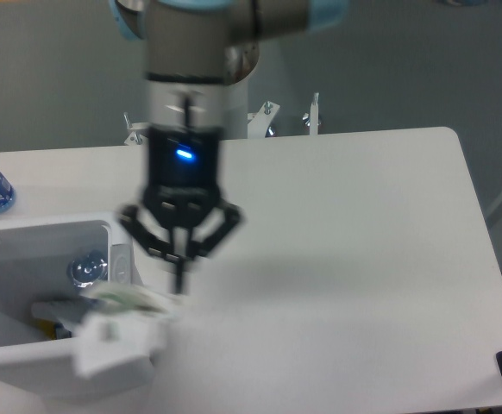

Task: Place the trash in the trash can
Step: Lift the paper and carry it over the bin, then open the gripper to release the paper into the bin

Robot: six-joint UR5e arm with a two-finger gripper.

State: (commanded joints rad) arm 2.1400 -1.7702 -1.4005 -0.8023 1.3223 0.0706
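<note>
Just below the closed claw (179, 278), a crumpled white wrapper with green marks (123, 299) hangs pinched over the white plastic boxy bin's (27, 362) rim.

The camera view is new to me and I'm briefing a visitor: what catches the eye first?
The dark gripper with its blue light hangs over the table's left side, a crumpled white wrapper blurred below it at the white trash can's rim. A clear bottle lies inside.
</note>
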